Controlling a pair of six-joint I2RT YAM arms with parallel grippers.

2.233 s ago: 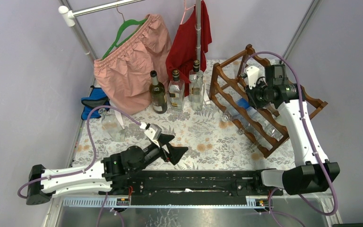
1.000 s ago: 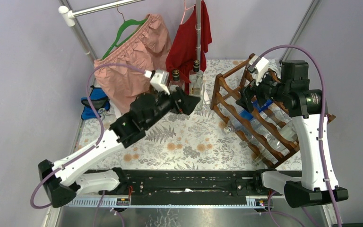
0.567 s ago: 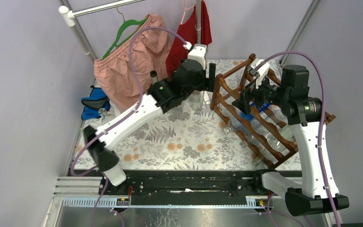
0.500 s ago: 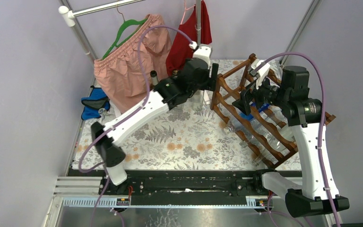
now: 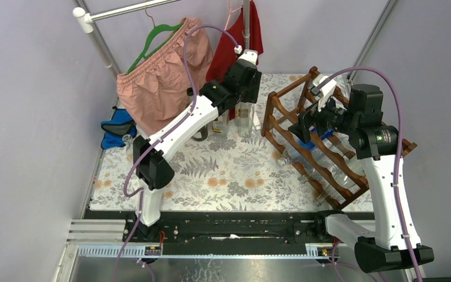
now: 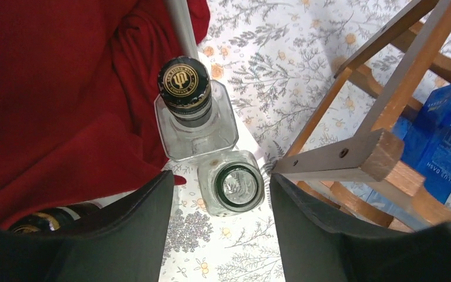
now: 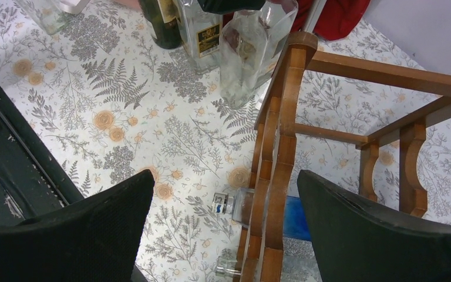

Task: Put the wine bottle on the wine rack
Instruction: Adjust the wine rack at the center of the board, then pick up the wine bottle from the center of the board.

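Having swung across to the back row, the left gripper [image 6: 220,194] straddles the uncapped clear glass wine bottle [image 6: 236,185], which stands on the floral-patterned worktop [image 5: 229,170] beside the reddish-brown wooden wine rack [image 7: 282,135]; its jaws are spread but narrowing, so a grasp looks imminent, while the right gripper [image 7: 226,226] hangs wide apart.

The wine rack [image 7: 279,153] sits at the right end of the table [image 5: 223,176]. The standing bottles [image 5: 245,120] are lined up just left of it, clothes [image 5: 158,88] hang behind those, and more bottles [image 5: 326,163] lie in the rack's lower tiers.
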